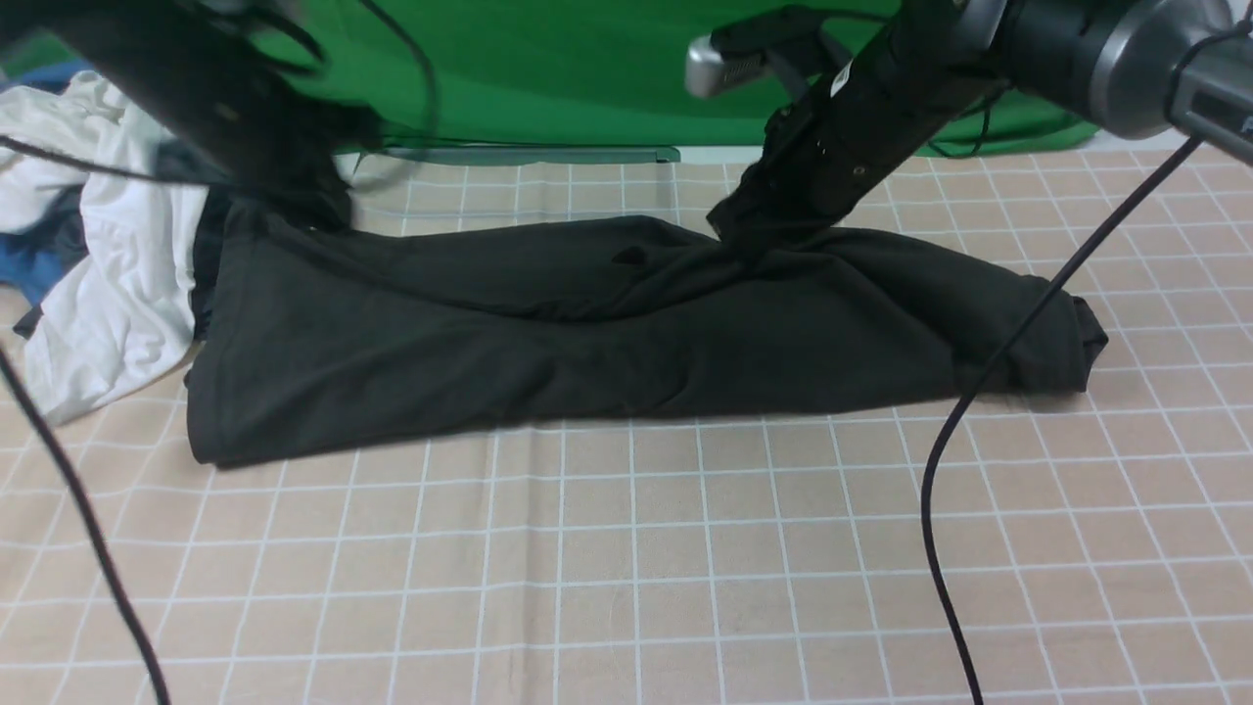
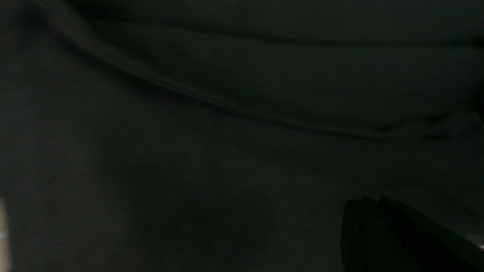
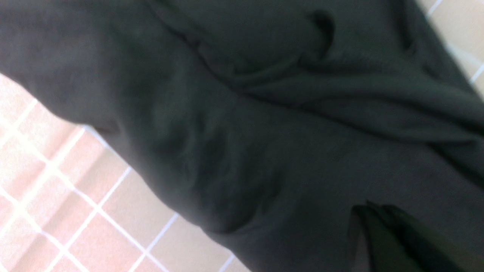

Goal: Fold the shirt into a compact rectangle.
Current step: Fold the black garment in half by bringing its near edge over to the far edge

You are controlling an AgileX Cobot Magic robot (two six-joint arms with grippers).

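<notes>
The right gripper (image 1: 749,245) was pressed together above the far edge of the shirt (image 1: 587,333), somewhat right of the garment's middle. The black cloth lay flat below its tip, with creases running away from it on both sides, and it was closed above the fabric, holding nothing. In the right wrist view one dark finger (image 3: 389,238) was above the rumpled cloth, and the checked tablecloth (image 3: 56,189) showed beside the shirt's edge.

The left gripper (image 1: 313,211) was blurred in the front view, low over the shirt's far left corner. Its jaws were closed, but whether cloth was caught between them could not be told. The left wrist view was filled almost wholly with dark fabric crossed by a seam, with a finger (image 2: 397,234) only just visible at the frame's edge.

The shirt lay as a long, folded band across the table from left to right. Its near edge was fairly straight, its left end broad and flat, and its right end narrower and bunched. No print or label was showing. It rested on a beige tablecloth (image 1: 626,568) with a white grid.

Just beside the shirt's left end lay a heap of other clothes, with a white garment (image 1: 117,284) on top and a blue one (image 1: 29,269) beneath. A black cable (image 1: 979,411) hung in front of the shirt's right end. A green backdrop (image 1: 587,69) stood behind the table.
</notes>
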